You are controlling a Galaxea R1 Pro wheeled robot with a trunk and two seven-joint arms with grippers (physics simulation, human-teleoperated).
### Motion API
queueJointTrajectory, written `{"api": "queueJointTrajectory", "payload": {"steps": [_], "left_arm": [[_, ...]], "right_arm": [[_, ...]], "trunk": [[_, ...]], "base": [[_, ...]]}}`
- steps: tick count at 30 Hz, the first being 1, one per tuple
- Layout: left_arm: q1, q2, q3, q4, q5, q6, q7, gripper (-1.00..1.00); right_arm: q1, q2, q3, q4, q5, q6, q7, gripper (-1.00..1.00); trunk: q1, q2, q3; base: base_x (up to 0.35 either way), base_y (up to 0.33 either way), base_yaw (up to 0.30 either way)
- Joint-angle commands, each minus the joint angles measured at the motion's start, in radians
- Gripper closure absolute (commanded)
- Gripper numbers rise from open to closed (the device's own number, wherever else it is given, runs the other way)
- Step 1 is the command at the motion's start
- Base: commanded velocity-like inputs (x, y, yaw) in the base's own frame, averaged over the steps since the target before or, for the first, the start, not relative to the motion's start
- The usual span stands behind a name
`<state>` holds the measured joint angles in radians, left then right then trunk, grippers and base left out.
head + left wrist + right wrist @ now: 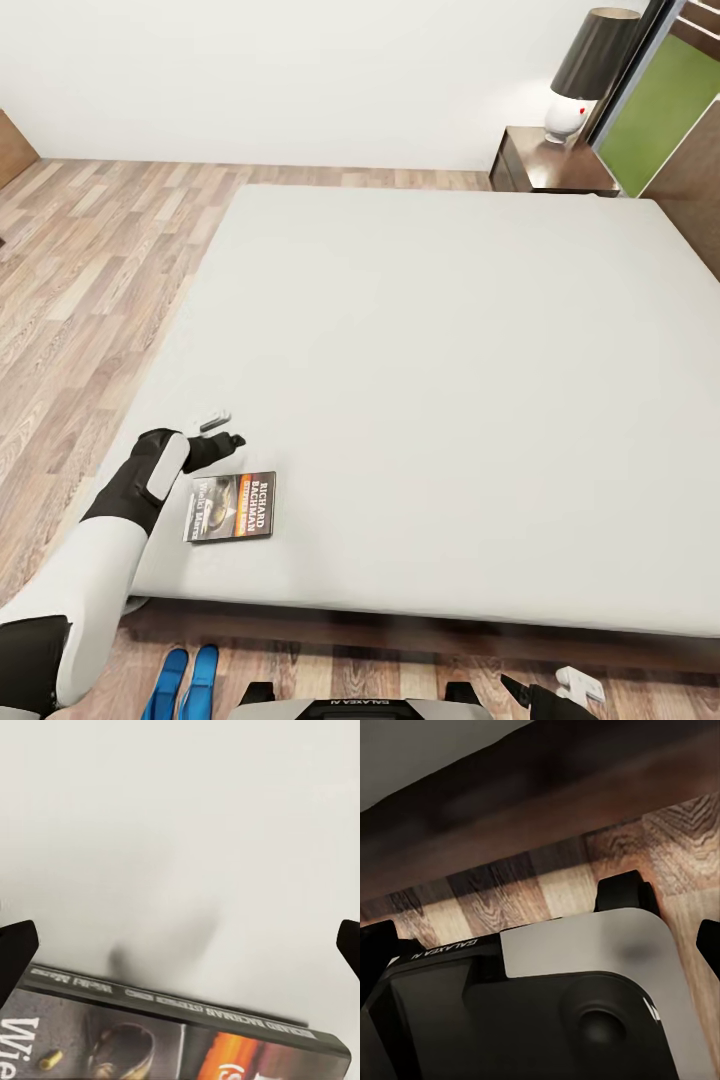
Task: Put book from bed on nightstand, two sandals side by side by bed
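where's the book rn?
Head view: the book lies flat on the bed, near its lower-left corner and front edge, just beside the left claw. The sandals sit on the floor below.

The mattress of the bed (450,380) is a broad, flat, bare surface, open to approach from above nearly everywhere. The book (232,506) lies flat near the mattress's near-left corner, and the left gripper (221,428) hovers just beyond it with its fingers spread wide; in the left wrist view bare mattress lies between the fingertips, with the book's spine (180,1009) at the edge. The nightstand (552,165) at the bed's far-right corner carries a lamp (585,70) that takes up part of its top. On the plank floor (80,270) left of the bed there is open room; the two sandals (185,682) lie below the bed's dark near edge (400,630), beside the robot's base.
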<state>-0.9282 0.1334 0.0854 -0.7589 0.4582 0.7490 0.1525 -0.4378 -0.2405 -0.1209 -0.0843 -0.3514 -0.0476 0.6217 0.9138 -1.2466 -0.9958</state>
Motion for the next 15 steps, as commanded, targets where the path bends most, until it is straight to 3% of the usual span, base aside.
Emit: {"api": "queueJointTrajectory", "payload": {"steps": [1,15], "left_arm": [[0.0,0.001,0.001,0.001,0.01,0.004,0.008,-1.0],[0.002,0.0,-0.001,0.027,0.01,0.0,0.007,-1.0]], "right_arm": [[-0.001,0.0,-0.008,0.002,0.006,-0.003,0.004,-1.0],[-0.001,0.0,-0.008,0.002,0.006,-0.003,0.004,-1.0]], "trunk": [[0.0,0.0,-0.001],[0.008,-0.014,-0.007]], "base": [[0.0,0.0,0.0],[0.0,0.0,0.0]]}}
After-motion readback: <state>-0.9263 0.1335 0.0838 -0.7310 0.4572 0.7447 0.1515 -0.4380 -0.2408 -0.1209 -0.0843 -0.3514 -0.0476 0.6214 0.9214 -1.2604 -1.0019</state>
